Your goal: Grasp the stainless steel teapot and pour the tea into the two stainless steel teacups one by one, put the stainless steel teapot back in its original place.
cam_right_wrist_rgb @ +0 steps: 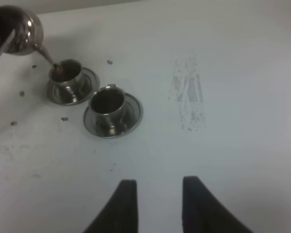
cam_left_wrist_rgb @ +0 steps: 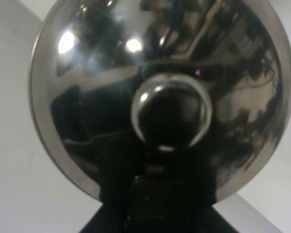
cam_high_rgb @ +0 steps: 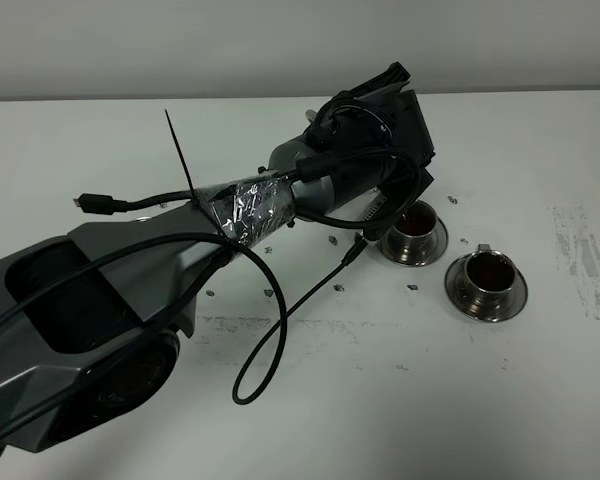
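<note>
Pouring looks to be the step in hand. Exterior high: left arm (cam_high_rgb: 280,195) reaches across the white table (cam_high_rgb: 540,130) and covers the pot; the inner teacup (cam_high_rgb: 415,232) sits under its tip and the outer teacup (cam_high_rgb: 487,283) just beside, each on a saucer and each showing dark liquid. A loose cable (cam_high_rgb: 270,330) hangs off the arm close to the surface, a possible snag. Left wrist: the stainless steel teapot (cam_left_wrist_rgb: 160,73), lid knob up, fills the view. The left gripper (cam_left_wrist_rgb: 157,204) is a dark mass below it, contact hidden, judged pinched on the handle. Polished steel, so rigid but slippery. Weight will shift as it drains, so the loop handle is the only sound hold. Right wrist: pot raised and tilted, spout tip over the inner teacup. The right gripper (cam_right_wrist_rgb: 157,187) hangs well clear, fingers (cam_right_wrist_rgb: 123,204) apart and empty. The cups are probably light and easily nudged. Bare table lies beyond the cups, around the grey smudge (cam_right_wrist_rgb: 186,97).
</note>
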